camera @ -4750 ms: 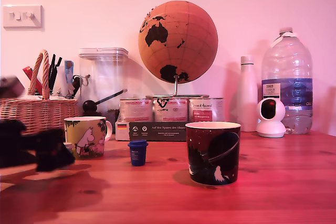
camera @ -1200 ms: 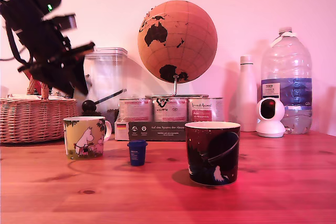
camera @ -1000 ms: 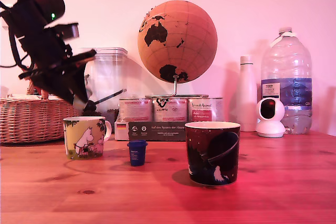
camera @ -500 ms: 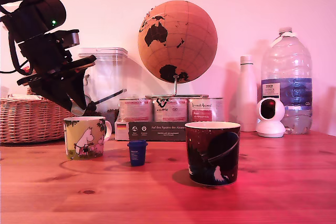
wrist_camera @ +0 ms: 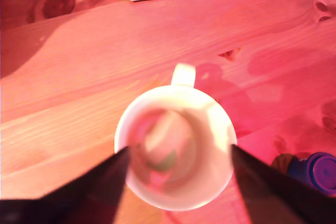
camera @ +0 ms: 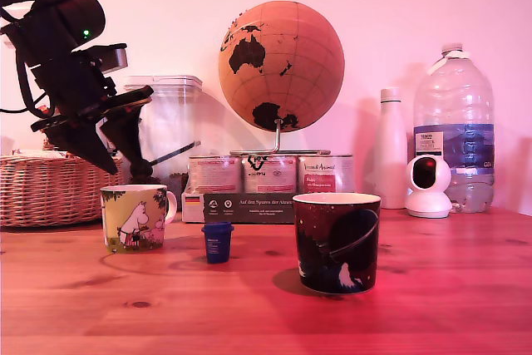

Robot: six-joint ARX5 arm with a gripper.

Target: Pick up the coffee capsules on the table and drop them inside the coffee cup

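Observation:
My gripper (camera: 125, 164) hangs open just above the pale cartoon-printed coffee cup (camera: 133, 218) at the exterior view's left. In the wrist view my gripper (wrist_camera: 177, 153) has its two dark fingers (wrist_camera: 100, 182) spread over the cup's white rim (wrist_camera: 212, 129), with nothing between them. Inside the cup lies a blurred pale shape with a greenish patch, which looks like the pale grey capsule (wrist_camera: 160, 148). The dark blue capsule (camera: 218, 241) stands on the table just to the right of the cup, apart from it, and the wrist view catches this blue capsule (wrist_camera: 315, 170) at its edge.
A larger dark mug (camera: 337, 243) stands in front, right of centre. Behind are a wicker basket (camera: 50, 189), a clear jar (camera: 170, 135), a globe (camera: 281, 64) over several tins and a dark box (camera: 249, 207), a white bottle (camera: 391, 151), a small camera (camera: 430, 186) and a water bottle (camera: 454, 126).
The arm rose from the table at the left, came down over the pale cup, and its fingers opened. The pale thing held at the fingertips half a second ago is no longer between them.

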